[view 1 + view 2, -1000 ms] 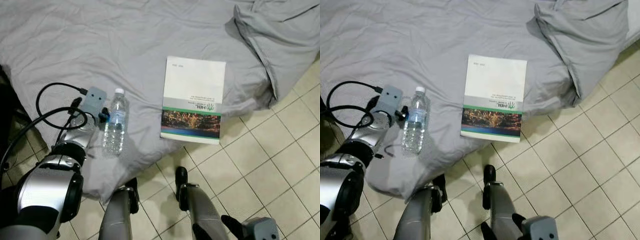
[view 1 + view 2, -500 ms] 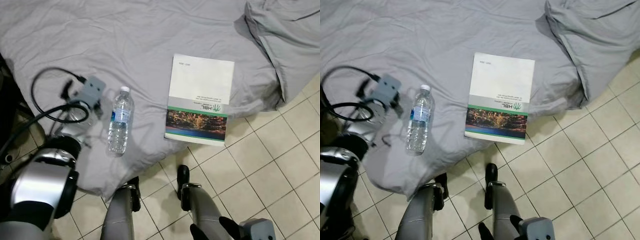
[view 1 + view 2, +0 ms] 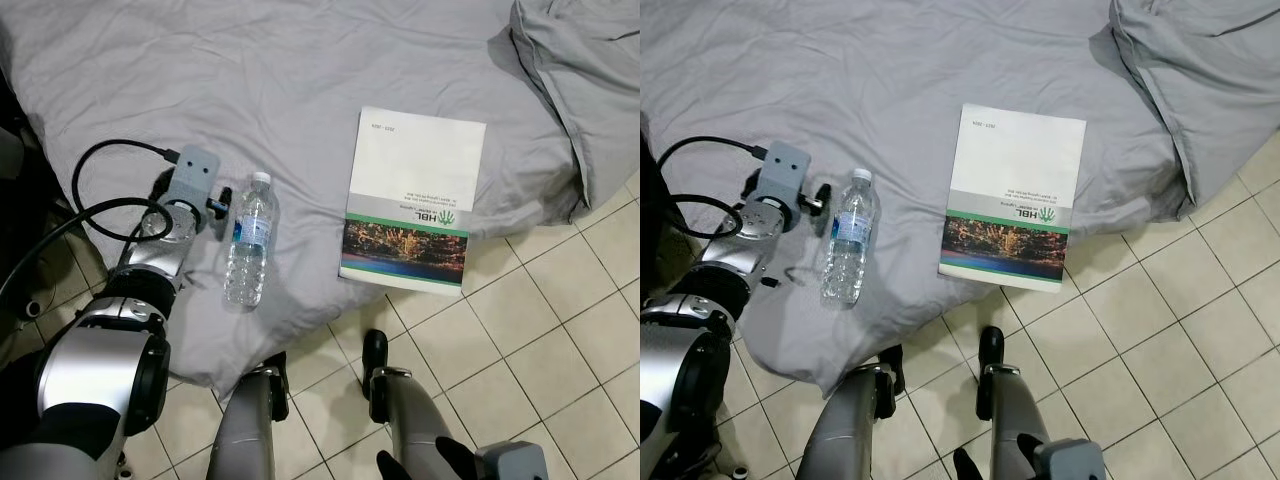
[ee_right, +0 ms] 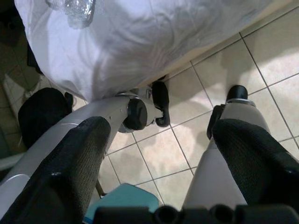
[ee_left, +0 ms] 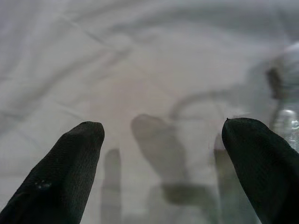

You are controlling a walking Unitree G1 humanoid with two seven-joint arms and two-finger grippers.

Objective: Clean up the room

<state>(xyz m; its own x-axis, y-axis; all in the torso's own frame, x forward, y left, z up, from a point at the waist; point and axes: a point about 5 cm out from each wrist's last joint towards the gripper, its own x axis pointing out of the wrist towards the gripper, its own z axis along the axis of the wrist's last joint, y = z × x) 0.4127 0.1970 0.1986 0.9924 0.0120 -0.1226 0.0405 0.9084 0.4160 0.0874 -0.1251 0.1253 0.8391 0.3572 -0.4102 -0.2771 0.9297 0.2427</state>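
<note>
Left eye view: a grey sheet covers the bed.
Book: flat on the sheet near the bed's edge, right of the bottle.
Bottle: clear, lying on the sheet just beside the left claw.
Left claw: fingers spread, over the sheet.
Right claw: fingers apart, high over the floor tiles.

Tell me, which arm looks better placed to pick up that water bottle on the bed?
The left. Its tool is open over the grey sheet, right beside the water bottle. The right tool is high over the robot's legs, above the floor tiles.
</note>
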